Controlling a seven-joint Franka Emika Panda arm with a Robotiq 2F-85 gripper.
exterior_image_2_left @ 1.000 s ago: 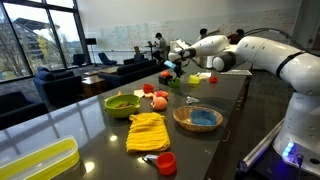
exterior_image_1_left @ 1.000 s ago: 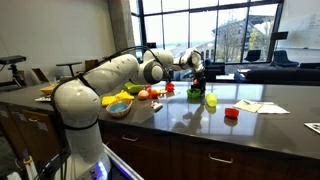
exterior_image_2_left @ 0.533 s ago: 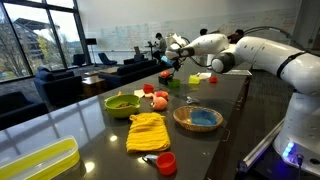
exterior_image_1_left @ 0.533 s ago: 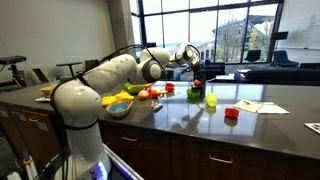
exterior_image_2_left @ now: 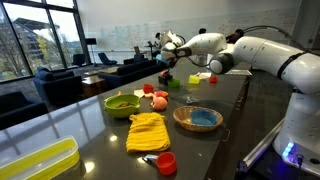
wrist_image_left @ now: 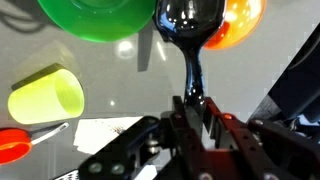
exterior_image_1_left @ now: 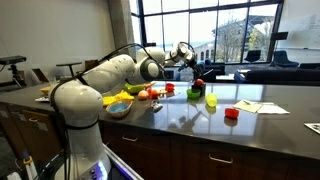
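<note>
My gripper (wrist_image_left: 193, 112) is shut on the thin handle of a glossy black spoon (wrist_image_left: 189, 28), whose bowl points away from the wrist. Below it in the wrist view lie a green bowl (wrist_image_left: 95, 18), an orange fruit (wrist_image_left: 240, 25) and a yellow-green cup (wrist_image_left: 45, 97). In both exterior views the gripper (exterior_image_1_left: 185, 53) (exterior_image_2_left: 170, 43) is raised well above the far end of the dark counter, over the green bowl (exterior_image_1_left: 196, 95) and the yellow-green cup (exterior_image_1_left: 211, 100).
On the counter (exterior_image_2_left: 235, 95) are a green dish (exterior_image_2_left: 122, 103), a yellow cloth (exterior_image_2_left: 147, 130), a wicker bowl with blue inside (exterior_image_2_left: 197, 119), a red cup (exterior_image_2_left: 166, 162), a yellow tray (exterior_image_2_left: 35, 162), another red cup (exterior_image_1_left: 231, 113) and papers (exterior_image_1_left: 255, 106).
My gripper has risen steadily above the counter with the black spoon in it, away from the green bowl. Nothing on the counter has moved.
</note>
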